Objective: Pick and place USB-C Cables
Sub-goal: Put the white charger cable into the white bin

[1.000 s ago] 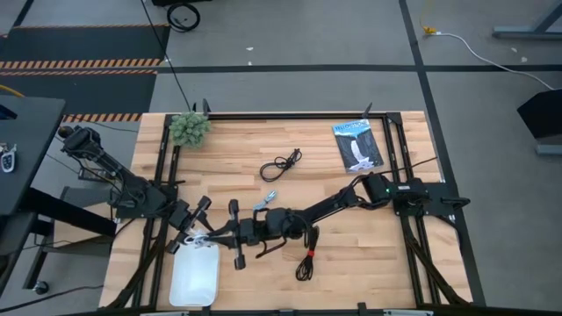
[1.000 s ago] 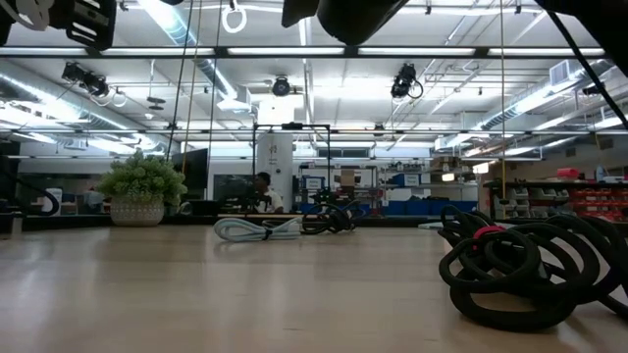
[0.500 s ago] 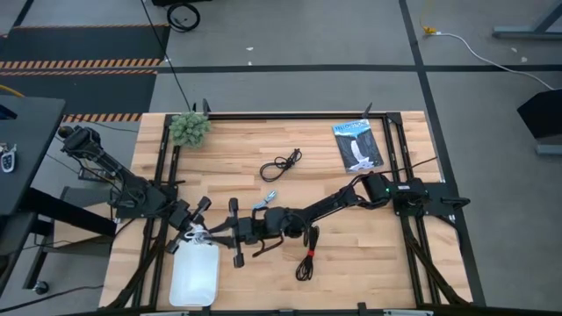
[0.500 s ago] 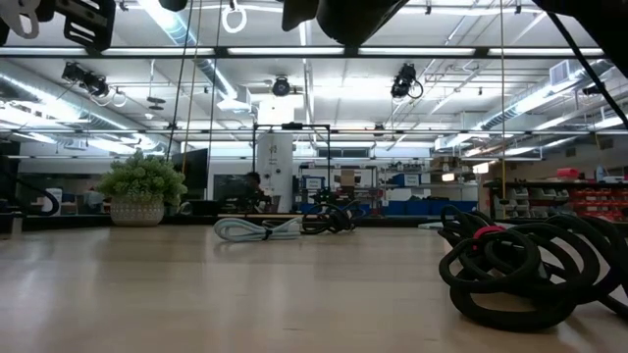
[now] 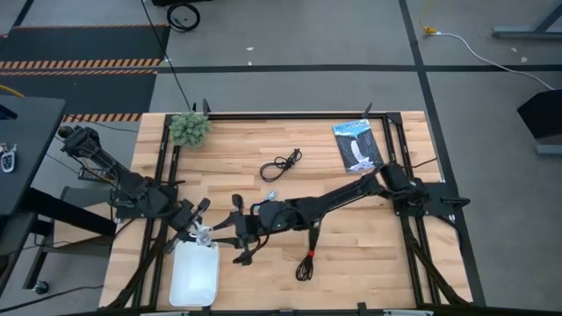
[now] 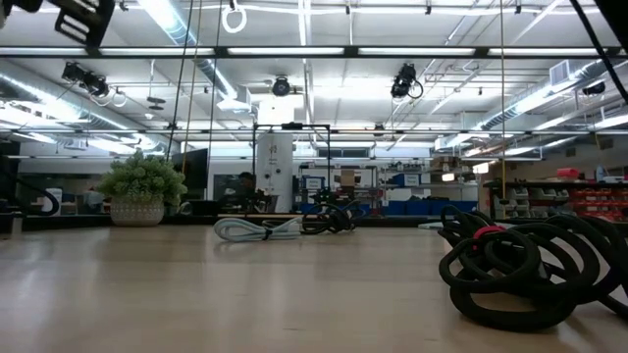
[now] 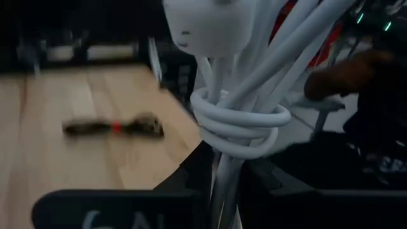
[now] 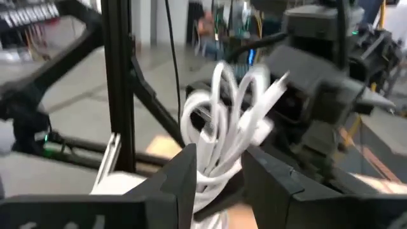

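The white cable is being clamped in the left gripper alone just above the white tray, so the open right gripper is best being moved clear before the cable is lowered in.

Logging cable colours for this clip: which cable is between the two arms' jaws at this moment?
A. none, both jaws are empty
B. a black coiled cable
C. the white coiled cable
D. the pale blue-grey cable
C: both wrist views show the white cable between dark fingers, and from above it sits where the left gripper and right gripper meet, above the white tray.
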`<state>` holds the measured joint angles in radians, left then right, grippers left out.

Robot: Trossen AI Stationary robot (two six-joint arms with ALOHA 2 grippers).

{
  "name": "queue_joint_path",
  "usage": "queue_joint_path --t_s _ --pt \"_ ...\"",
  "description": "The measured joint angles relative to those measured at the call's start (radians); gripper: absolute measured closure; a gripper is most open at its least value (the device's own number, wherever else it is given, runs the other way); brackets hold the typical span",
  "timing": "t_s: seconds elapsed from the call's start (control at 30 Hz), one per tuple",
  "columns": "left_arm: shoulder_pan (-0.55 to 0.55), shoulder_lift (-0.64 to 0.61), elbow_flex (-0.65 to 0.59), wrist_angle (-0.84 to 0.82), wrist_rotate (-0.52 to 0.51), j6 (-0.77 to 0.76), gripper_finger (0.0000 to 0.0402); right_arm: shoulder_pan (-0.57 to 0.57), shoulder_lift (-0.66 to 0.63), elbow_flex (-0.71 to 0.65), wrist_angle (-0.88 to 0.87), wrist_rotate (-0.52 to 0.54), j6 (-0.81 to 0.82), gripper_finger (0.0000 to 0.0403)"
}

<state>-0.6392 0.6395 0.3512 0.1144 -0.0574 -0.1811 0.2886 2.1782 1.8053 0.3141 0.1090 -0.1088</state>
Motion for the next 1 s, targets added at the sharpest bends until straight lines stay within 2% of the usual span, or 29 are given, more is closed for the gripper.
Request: queue_joint_path --t_s 0.2,0.4,0.57,0.67,0.9,1.0 --pt "-0.045 0.000 0.045 -0.115 0.000 -0.040 0.0350 0.032 -0.147 0.000 -0.311 0.074 0.007 0.0272" --pt "-0.131 0.002 0.045 -0.172 0.000 -0.087 0.0350 0.095 -0.217 0.000 -0.461 0.186 0.035 0.0273" --pt "-0.229 0.038 0.045 -0.221 -0.050 -0.204 0.0349 0.138 -0.221 0.000 -0.485 0.317 -0.002 0.0273" --pt "-0.285 0.098 0.045 -0.203 -0.100 -0.208 0.0349 0.149 -0.220 0.000 -0.482 0.367 -0.029 0.0273" --pt "-0.302 0.160 0.045 -0.209 -0.133 -0.228 0.0349 0.131 -0.206 0.000 -0.453 0.359 0.025 0.0273" --pt "-0.293 0.159 0.045 -0.207 -0.133 -0.229 0.0349 0.108 -0.173 -0.007 -0.401 0.313 0.032 0.0272"
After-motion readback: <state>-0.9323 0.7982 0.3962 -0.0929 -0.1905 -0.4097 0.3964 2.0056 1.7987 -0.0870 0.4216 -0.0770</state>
